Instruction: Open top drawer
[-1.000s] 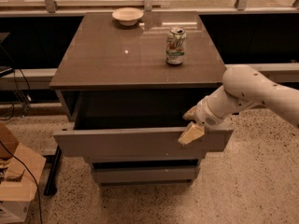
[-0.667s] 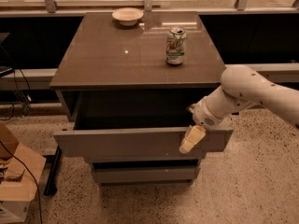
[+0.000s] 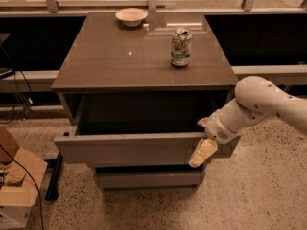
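The top drawer point(image 3: 129, 148) is pulled out from the grey-brown cabinet, its flat handleless front facing me and its dark interior point(image 3: 144, 114) showing. My gripper point(image 3: 204, 145) is at the right end of the drawer front, hooked over its top edge. One pale finger point(image 3: 202, 153) hangs down in front of the panel; the other point(image 3: 203, 122) lies behind the edge, inside the drawer. The white arm reaches in from the right.
A green and white soda can point(image 3: 180, 47) and a pale bowl point(image 3: 131, 16) stand on the cabinet top point(image 3: 120, 56). A narrower drawer front point(image 3: 148, 178) sits below. A cardboard box point(image 3: 14, 186) and cables lie on the floor at the left.
The outer finger has swung further down over the drawer front. The drawer has hardly moved, but the arm has shifted right and toward me.
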### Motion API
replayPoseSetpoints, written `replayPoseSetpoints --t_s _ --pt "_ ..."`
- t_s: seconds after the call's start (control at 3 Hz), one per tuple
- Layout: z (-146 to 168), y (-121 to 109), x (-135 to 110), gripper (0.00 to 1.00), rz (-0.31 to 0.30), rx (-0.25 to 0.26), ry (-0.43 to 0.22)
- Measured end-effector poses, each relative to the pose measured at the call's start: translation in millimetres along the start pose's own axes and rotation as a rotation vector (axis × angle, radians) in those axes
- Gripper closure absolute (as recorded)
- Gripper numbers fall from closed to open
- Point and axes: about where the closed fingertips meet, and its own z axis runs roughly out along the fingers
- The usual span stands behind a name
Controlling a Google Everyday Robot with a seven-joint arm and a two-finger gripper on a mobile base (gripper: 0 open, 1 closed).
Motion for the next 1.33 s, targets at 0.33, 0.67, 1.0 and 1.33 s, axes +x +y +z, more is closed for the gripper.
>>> replayPoseSetpoints --t_s 0.33,0.67,1.0,1.33 --pt "-1 0 -1 0.41 0.0 0.0 0.0" --pt "-12 35 9 0.44 0.026 -0.027 0.041" --pt "-12 37 9 0.2 0.029 -0.03 0.043" --pt "-26 81 33 0.01 0.125 -0.091 0.081"
